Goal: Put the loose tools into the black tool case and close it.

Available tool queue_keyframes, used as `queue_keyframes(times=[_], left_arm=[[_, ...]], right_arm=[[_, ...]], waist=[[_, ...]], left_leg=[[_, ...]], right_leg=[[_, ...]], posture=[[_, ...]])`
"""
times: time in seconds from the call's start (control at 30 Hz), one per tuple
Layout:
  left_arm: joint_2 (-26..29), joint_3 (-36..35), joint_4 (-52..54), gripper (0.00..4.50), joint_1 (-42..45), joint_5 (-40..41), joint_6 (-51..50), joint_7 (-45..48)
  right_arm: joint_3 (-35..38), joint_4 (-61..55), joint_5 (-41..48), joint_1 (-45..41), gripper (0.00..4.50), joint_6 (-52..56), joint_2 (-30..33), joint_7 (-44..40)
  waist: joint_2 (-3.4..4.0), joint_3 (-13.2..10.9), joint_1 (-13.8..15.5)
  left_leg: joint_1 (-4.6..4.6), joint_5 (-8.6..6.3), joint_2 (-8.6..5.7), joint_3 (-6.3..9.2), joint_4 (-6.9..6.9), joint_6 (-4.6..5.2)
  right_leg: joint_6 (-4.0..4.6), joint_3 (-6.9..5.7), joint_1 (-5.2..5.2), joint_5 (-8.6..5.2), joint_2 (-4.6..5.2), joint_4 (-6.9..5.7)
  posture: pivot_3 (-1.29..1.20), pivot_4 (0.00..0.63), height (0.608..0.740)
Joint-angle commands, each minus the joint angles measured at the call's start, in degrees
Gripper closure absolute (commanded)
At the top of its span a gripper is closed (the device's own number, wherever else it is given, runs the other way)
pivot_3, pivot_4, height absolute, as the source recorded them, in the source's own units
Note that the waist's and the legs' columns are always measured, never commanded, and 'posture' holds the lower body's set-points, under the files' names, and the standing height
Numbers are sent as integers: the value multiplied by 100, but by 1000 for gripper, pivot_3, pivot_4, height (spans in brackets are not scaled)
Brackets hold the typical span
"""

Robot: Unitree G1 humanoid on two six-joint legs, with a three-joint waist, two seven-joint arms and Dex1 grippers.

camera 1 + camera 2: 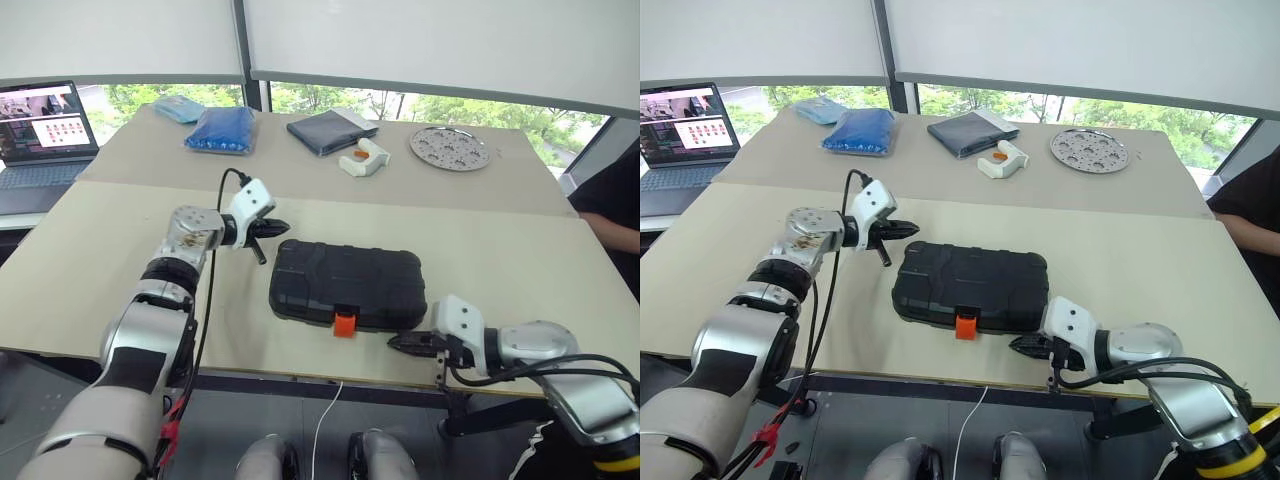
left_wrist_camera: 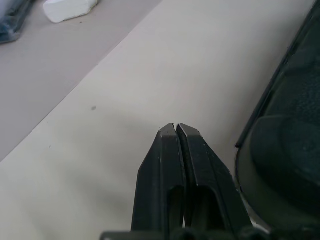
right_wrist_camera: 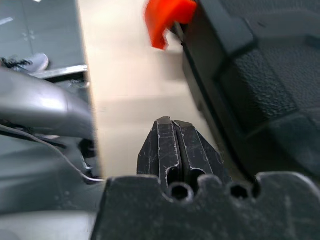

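From the head views the black tool case (image 1: 347, 285) lies shut near the front edge of the surface (image 1: 120, 240), orange latch (image 1: 344, 323) toward the robot, with no loose tools beside it (so the task looks essentially done). The left wrist view shows the left gripper (image 2: 176, 129) with jaws pressed together and empty, just beside the case's corner. The right wrist view shows the right gripper (image 3: 171, 123) likewise closed on nothing near the latch, which may not be fully snapped.

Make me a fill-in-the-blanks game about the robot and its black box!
1. The black tool case has its lid ____.
2. The small latch on the case's front is coloured ____.
3. The left gripper and right gripper both have their fingers ____.
4. The silver plate with holes lies on the ____ table.

Missing words: closed; orange; shut; far
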State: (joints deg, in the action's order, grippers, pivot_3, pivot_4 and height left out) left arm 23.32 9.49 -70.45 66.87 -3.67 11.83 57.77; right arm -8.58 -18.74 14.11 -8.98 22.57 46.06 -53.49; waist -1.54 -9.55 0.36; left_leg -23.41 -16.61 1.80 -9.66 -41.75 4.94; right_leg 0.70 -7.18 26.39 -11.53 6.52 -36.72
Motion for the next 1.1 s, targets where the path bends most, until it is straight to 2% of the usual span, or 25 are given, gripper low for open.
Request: queue_keyframes(times=[0.03,0.23,0.43,0.53,0.63,0.73,0.83,0.9,1.1], left_arm=[[-35,169,-104,4390,119,-238,198,768],[197,239,314,4390,-226,-58,-79,2935],[462,-489,1099,4390,-197,708,-1243,3159],[595,-900,2136,4390,-200,1386,-2660,3310],[293,-1095,3421,4390,-525,1829,-3566,2648],[-364,-867,4213,4390,-1036,1642,-3433,1613],[-831,-531,4143,4390,-1344,1251,-2909,895],[-969,-222,4021,4390,-1494,995,-2588,756],[-794,489,3468,4390,-1720,388,-1689,811]], right_arm=[[96,628,-611,-418,4500,-451,-164,563],[353,1407,-953,-896,4500,-788,-337,1042],[728,1049,-572,-646,4500,-526,-224,792],[1157,382,-29,-211,4500,17,-129,564],[1450,-193,254,270,4500,392,-109,609],[1556,-728,325,721,4500,652,-144,753],[1504,-998,371,851,4500,826,-260,924],[1420,-1109,402,832,4500,950,-368,1047],[1160,-1201,275,680,4500,1115,-506,1277]], waist=[[-3,-2,-3],[0,0,-49],[-1,-1,-69],[0,-1,-73],[0,-1,-69],[9,5,-18],[12,7,15],[8,4,-23],[30,20,-35]], left_leg=[[1,0,1,0,-2,0],[10,0,4,-3,-15,-1],[-23,2,8,1,-16,-2],[-35,2,8,3,-19,-2],[-32,2,7,9,-19,-2],[24,0,5,19,-17,-1],[27,-2,3,19,-19,2],[24,-1,5,17,-19,2],[37,7,16,20,-14,-13]], right_leg=[[-2,0,-1,-1,1,-3],[-3,7,0,8,15,-19],[45,3,30,25,9,-33],[43,2,36,24,4,-34],[16,3,26,8,5,-30],[-8,10,-30,-3,13,-21],[-13,19,-33,2,17,-23],[-4,24,-22,18,10,-23],[11,24,-22,26,3,-30]], posture=[[0,150,718],[0,150,718],[0,150,718],[0,150,718],[0,150,718],[0,150,718],[0,150,718],[0,150,718],[0,150,718]])
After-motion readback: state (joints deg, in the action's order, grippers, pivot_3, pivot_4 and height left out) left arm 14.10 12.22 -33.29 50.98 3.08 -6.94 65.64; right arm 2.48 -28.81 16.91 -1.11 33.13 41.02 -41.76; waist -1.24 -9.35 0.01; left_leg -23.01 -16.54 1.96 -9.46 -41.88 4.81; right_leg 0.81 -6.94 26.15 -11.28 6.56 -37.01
